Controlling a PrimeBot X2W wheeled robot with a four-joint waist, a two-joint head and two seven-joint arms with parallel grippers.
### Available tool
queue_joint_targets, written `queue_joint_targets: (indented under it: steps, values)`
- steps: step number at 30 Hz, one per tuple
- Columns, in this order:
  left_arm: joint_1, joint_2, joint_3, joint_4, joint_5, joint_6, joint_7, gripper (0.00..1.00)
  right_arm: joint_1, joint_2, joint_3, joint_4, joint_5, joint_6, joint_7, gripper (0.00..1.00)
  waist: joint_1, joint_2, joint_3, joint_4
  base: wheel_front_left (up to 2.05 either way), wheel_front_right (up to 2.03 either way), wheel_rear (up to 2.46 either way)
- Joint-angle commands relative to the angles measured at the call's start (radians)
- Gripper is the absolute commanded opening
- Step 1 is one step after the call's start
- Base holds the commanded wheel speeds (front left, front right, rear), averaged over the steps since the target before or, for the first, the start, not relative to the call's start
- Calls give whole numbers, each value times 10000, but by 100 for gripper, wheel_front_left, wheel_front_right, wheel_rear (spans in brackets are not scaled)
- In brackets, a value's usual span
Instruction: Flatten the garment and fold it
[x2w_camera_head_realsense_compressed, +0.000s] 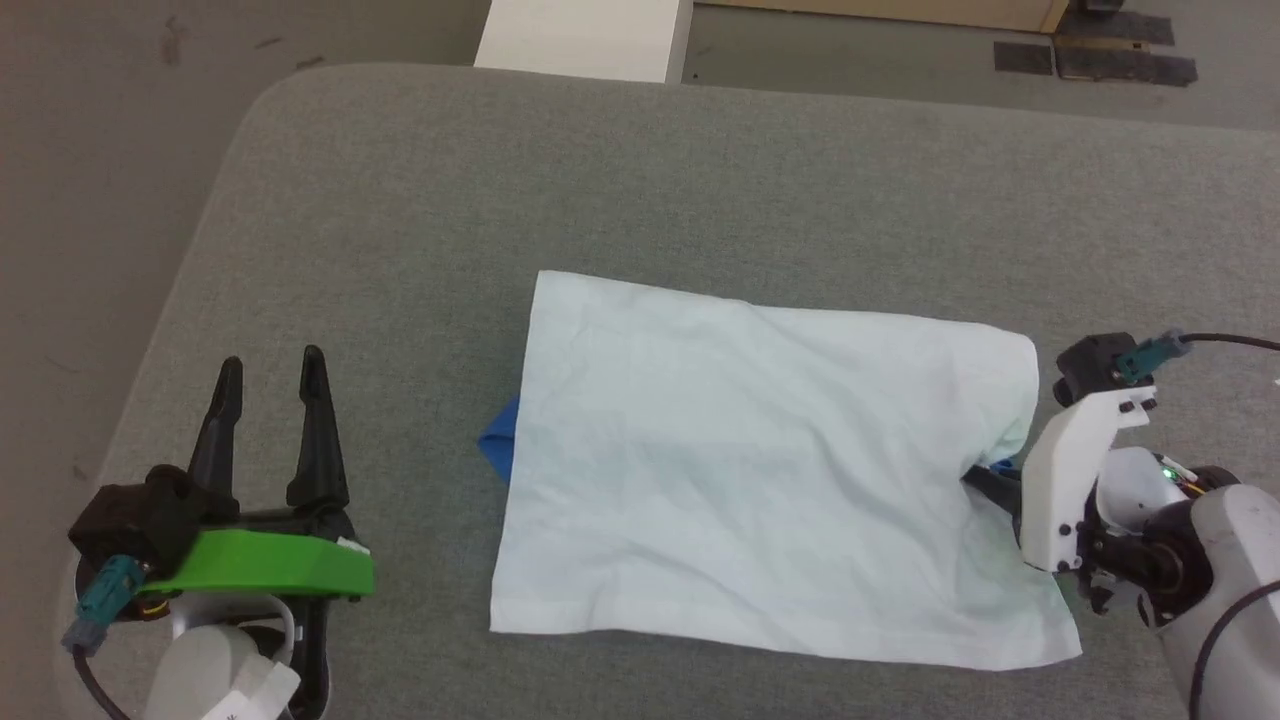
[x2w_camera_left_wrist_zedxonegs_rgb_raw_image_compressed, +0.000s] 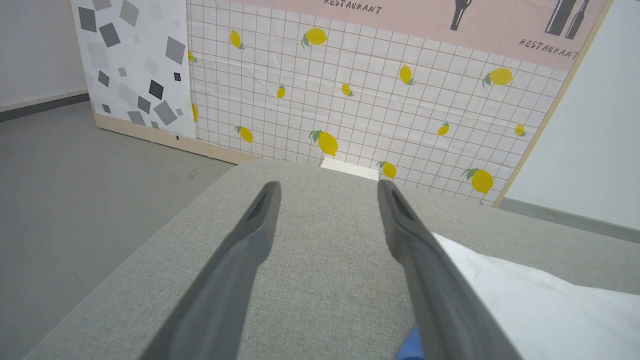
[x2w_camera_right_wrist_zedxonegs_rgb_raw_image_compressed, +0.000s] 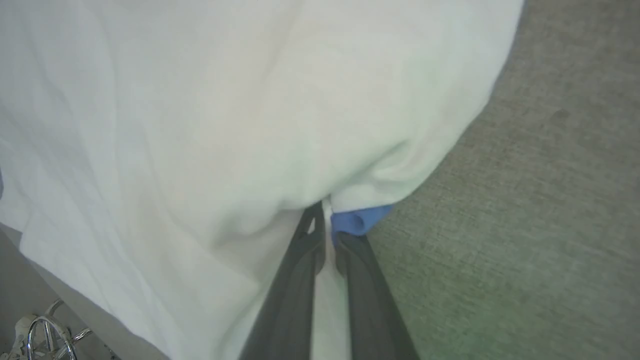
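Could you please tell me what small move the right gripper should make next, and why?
Probably lift the pinched edge slightly and start carrying it leftward. The right gripper is shut on the garment's right edge, the garment lies fairly flat on the table, and the left gripper is open, apart from it.

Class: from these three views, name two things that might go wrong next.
1. The right claw is shut on a thin edge of the soft white knit shirt, beside a blue sleeve fold; a pull might slip off or lift one layer only.
2. The left claw stands open, apart from the shirt, so a pull might drag it across the grey fabric table.
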Motion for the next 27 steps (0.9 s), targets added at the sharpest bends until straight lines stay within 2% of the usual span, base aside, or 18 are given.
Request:
queue_joint_targets:
  steps: [1, 4, 9, 14, 19, 23, 27]
  values:
    - [81, -60, 15, -1, 122, -61, -37, 100, 332, -195, -124, 190, -39, -6, 25, 0, -1, -1, -127, -49, 0, 0, 0]
    - [147, -121, 43, 26, 169, -82, -37, 100, 503, -586, -582, 228, -249, -6, 98, 0, -1, -1, -244, -81, 0, 0, 0]
    - [256, -198, 34, 100, 221, -112, -37, 100, 722, -1020, -1923, 295, -787, -6, 207, 0, -1, -1, -351, -120, 0, 0, 0]
    - [260, -239, -12, 171, 194, -132, -37, 100, 850, -1160, -3304, 215, -1605, -6, 397, 0, -1, -1, -343, -91, 0, 0, 0]
    - [226, -247, -62, 283, 152, -144, -37, 100, 855, -916, -4355, -89, -2409, -6, 594, 0, -1, -1, -334, -63, 0, 0, 0]
    - [276, -258, -62, 345, 137, -149, -38, 100, 909, -702, -4104, -728, -2560, -6, 1238, 0, -1, -1, -418, -102, 0, 0, 0]
    - [336, -265, -45, 376, 147, -152, -38, 100, 1105, -928, -3236, -1918, -2385, -6, 2075, 0, -1, -1, -564, -181, 0, 0, 0]
